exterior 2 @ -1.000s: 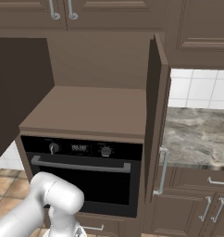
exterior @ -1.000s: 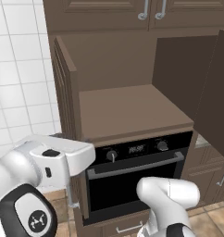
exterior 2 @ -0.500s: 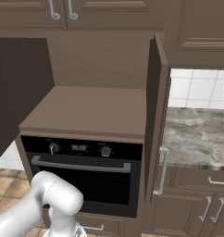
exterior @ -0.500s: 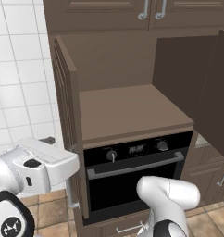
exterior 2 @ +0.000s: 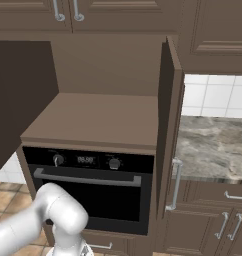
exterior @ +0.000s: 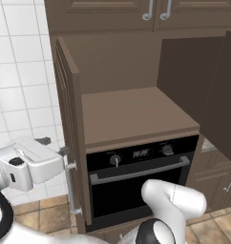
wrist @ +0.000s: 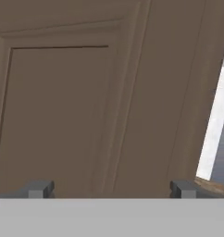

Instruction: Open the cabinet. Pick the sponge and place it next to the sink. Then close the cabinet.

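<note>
The cabinet (exterior: 131, 114) stands with both doors swung wide, and its plain brown shelf (exterior 2: 100, 117) lies bare. The sponge is out of view. My gripper (exterior: 53, 147) hangs open low on the left, just outside the left door (exterior: 67, 109) and close to its long silver handle (exterior: 69, 186), holding nothing. In the hand view the gripper (wrist: 110, 190) faces that door's raised panel (wrist: 58, 115) at close range, fingertips (wrist: 37, 189) spread wide. The right door (exterior 2: 168, 120) juts out edge-on with its handle (exterior 2: 175, 185).
A black oven (exterior: 141, 176) sits right under the shelf. White wall tiles (exterior: 19, 90) lie left of the cabinet. A marble counter (exterior 2: 208, 150) runs to the right over brown drawers. Upper cabinets (exterior 2: 68, 12) hang above.
My hand has drawn back to the left, away from the left door's handle, with its jaws a little wider. The doors have not moved.
</note>
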### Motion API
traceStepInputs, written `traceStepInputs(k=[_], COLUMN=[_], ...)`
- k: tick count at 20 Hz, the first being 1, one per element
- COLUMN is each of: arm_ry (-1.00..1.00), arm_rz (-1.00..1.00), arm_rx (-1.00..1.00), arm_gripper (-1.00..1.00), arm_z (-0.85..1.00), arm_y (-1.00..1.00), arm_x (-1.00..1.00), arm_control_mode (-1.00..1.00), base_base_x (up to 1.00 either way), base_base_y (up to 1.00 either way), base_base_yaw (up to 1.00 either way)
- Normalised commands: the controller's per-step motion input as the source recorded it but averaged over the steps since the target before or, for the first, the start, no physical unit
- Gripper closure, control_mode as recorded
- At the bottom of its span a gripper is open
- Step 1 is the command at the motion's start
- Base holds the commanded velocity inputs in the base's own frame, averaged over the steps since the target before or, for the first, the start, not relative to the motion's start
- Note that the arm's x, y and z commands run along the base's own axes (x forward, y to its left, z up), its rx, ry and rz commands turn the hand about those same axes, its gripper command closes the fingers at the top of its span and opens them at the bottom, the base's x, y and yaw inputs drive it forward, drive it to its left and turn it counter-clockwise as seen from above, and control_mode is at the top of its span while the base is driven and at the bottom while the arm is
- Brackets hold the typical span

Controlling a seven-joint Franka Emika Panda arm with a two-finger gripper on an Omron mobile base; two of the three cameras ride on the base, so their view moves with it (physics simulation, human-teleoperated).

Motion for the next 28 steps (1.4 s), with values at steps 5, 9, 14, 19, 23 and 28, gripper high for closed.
traceStepInputs(k=[5,9,14,19,23,28], arm_ry=[0.0,0.0,0.0,0.0,0.0,0.0], arm_rz=[-0.07,0.0,0.0,0.0,0.0,0.03], arm_rx=[-0.01,0.0,0.0,0.0,0.0,0.0], arm_gripper=[-1.0,-1.0,-1.0,-1.0,-1.0,-1.0], arm_z=[-0.02,0.0,0.0,0.0,0.0,0.0], arm_y=[0.0,-0.14,-0.42,-0.58,-0.63,-0.66], arm_x=[0.43,0.02,-0.18,-0.01,0.0,0.02], arm_control_mode=[-1.0,-1.0,-1.0,-1.0,-1.0,-1.0], base_base_x=[0.0,0.0,0.0,0.0,0.0,0.0], base_base_y=[0.0,0.0,0.0,0.0,0.0,0.0], base_base_yaw=[0.0,0.0,0.0,0.0,0.0,0.0])
